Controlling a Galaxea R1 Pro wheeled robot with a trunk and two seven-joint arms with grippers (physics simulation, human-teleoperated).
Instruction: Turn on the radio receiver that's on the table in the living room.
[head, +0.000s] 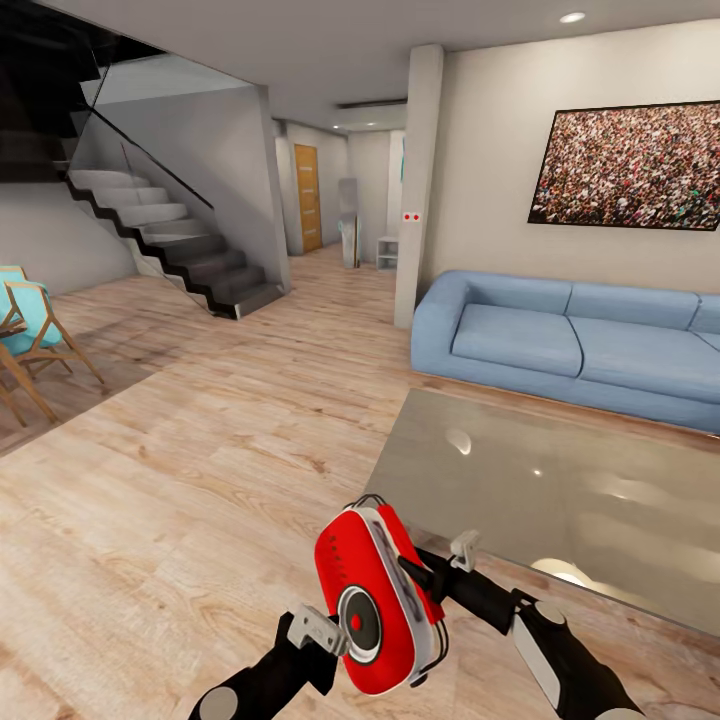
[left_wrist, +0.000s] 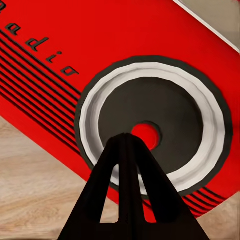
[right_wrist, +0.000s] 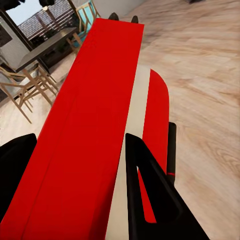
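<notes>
The small red rounded-rectangle radio receiver (head: 378, 600) is held upright in the air over the wood floor, clamped edge-on between the right gripper's (right_wrist: 75, 165) black fingers. The left gripper (left_wrist: 131, 137), fingers pressed together, touches the round dark dial (left_wrist: 150, 127). Just beyond lies the low glossy grey glass-topped table (head: 560, 480), then a blue sofa (head: 570, 340).
</notes>
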